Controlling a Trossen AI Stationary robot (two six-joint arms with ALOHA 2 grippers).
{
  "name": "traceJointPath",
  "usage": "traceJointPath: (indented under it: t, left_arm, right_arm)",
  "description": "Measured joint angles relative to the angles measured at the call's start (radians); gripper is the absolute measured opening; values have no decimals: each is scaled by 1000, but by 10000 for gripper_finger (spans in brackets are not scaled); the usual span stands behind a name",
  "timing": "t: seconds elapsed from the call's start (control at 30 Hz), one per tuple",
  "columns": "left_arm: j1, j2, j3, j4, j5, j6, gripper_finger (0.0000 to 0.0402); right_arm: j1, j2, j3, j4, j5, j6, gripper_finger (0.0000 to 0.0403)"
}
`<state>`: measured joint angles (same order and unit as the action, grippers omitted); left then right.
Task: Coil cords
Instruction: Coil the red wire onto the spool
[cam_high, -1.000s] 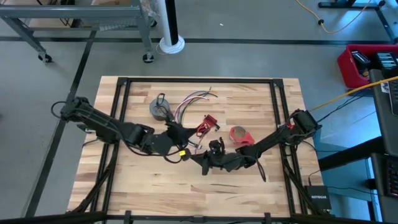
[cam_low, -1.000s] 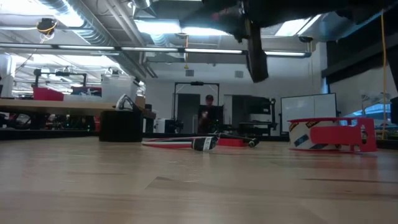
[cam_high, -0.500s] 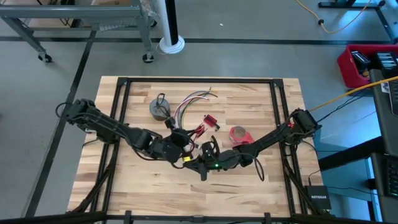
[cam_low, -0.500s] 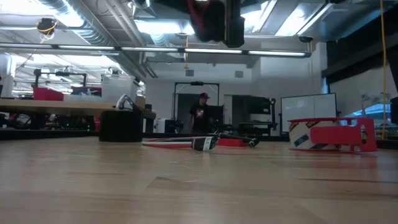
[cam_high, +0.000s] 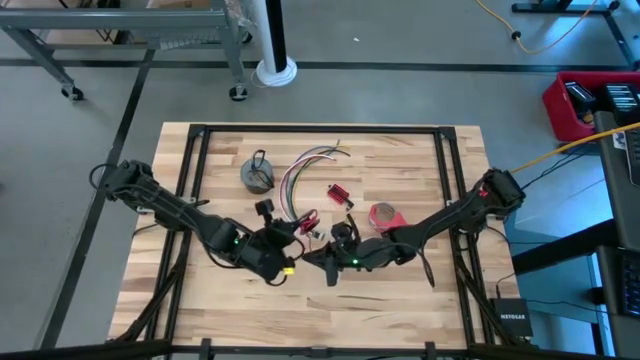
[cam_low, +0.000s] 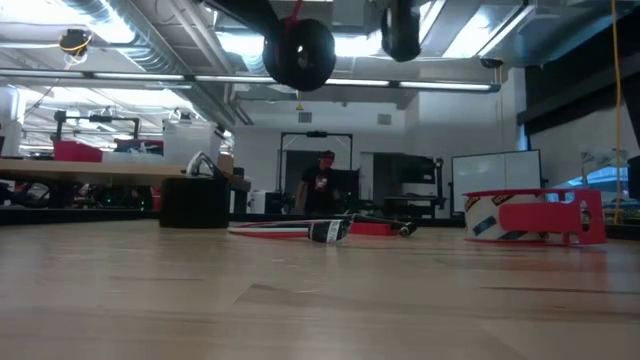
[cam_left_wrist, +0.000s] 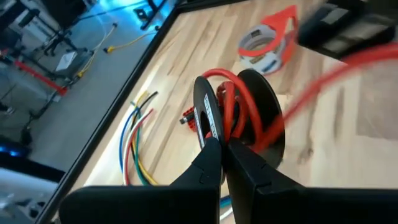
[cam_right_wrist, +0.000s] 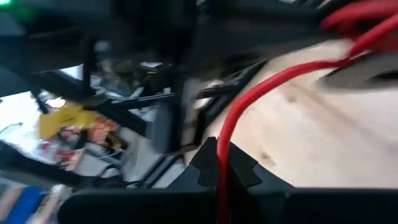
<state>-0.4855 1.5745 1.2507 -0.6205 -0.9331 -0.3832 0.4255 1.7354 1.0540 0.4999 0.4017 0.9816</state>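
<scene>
Red-cord spool (cam_left_wrist: 239, 112) pinched by left gripper (cam_left_wrist: 222, 163), raised

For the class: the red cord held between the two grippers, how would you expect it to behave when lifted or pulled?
Probably floppy: the red cord curves loosely away from the black spool clamped by the left gripper. Likely light, since a thin strand runs through the right gripper. It may slip if pulled.

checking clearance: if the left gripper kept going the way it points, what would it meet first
Probably the red tape roll: the left gripper, shut on the black-and-red spool, points toward it over bare table. Depth is unclear.
</scene>
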Motion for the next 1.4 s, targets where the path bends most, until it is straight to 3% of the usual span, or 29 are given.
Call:
traceJointPath:
  t: [0.37, 0.9, 1.4]
  left_arm:
    - [-74, 0, 0, -12, 9, 17, 0]
    - [-130, -2, 0, 3, 8, -17, 0]
    - [-170, -2, 0, 135, -116, 7, 0]
  right_arm:
    - [0, -77, 0, -193, 157, -49, 1]
    - [-1, -82, 0, -405, 303, -46, 1]
    - [-1, -82, 0, -473, 311, 13, 1]
